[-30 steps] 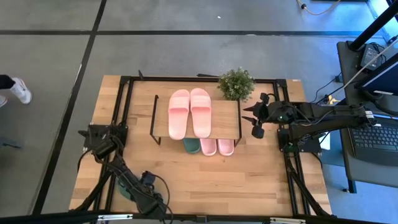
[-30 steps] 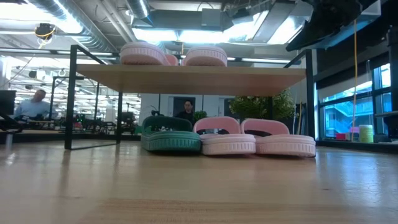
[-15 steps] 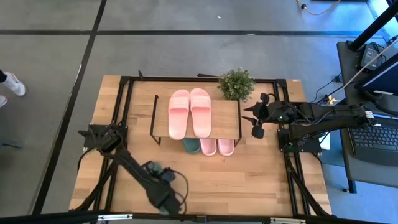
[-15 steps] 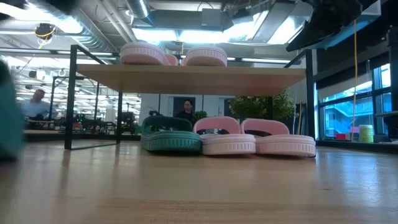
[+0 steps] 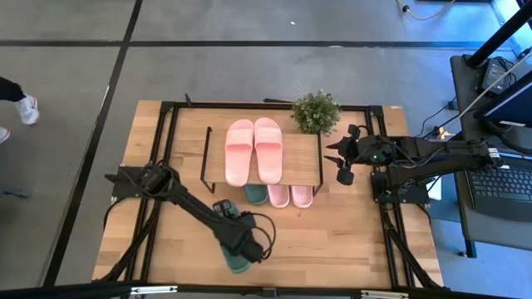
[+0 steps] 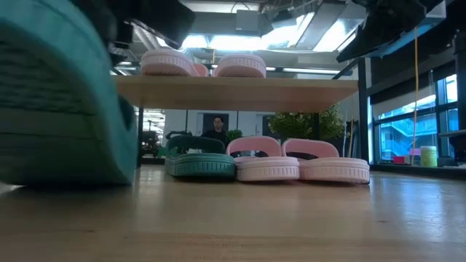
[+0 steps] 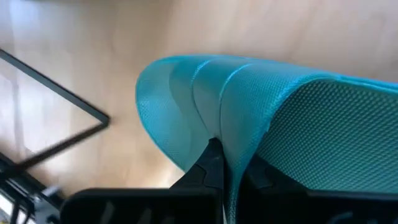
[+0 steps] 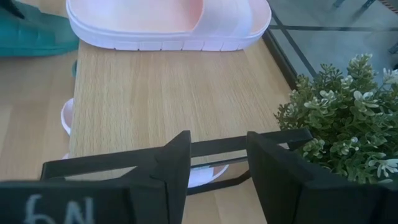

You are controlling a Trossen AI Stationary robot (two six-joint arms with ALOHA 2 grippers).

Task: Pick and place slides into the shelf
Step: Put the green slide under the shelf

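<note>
The left gripper (image 5: 242, 249) is clamped on a dark green slide (image 7: 261, 118); in the left wrist view its fingers pinch the edge of the sandal, which fills the space directly ahead of them. In the high view this slide (image 5: 236, 261) hangs at the near edge of the table (image 5: 374, 241), below and slightly behind the gripper.

Ahead of the gripper, toward the middle of the table, stands the shelf (image 5: 299, 166). Under its board three slides lie in a row: one green slide (image 6: 200, 161) and two pink slides (image 6: 300, 166), touching or nearly so. On the board, farther still from the gripper, rests a pink pair (image 5: 253, 149).

Procedure, as judged from this layout: carry the held slide forward at low height, toe toward the shelf, and set it beside the green slide already under the board, on the side away from the pink ones. Keep it below the board edge and clear of the black leg (image 5: 206, 159). Release only once the sole lies flat.

The right gripper (image 5: 342, 158) waits beside the shelf's far end, near the plant (image 5: 316, 110), its fingers apart and empty.
</note>
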